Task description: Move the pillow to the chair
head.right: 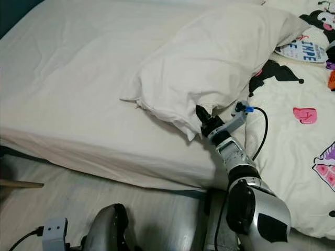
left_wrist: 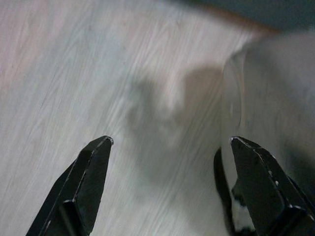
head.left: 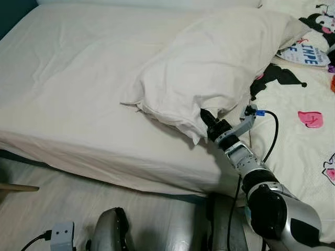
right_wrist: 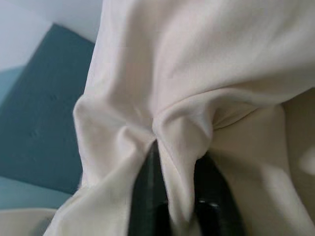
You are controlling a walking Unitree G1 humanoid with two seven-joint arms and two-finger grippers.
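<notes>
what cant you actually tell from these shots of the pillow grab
- Right gripper, eye views: fingertips buried in the pillow fold; depth of bite hidden.
- Right wrist view: bunched fabric covers most of both fingers.
- Chair: where it stands cannot be told.
- Left wrist view: blurred floor, so the grey shape beside the left gripper is unclear.

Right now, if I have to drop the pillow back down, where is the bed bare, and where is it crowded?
Bare: the wide sheet left of the pillow, out to the bed's near edge. Crowded: the right side, where the cartoon-print duvet lies against the pillow and the right tool pinches the pillow's near corner. The left tool hangs open over the floor.
</notes>
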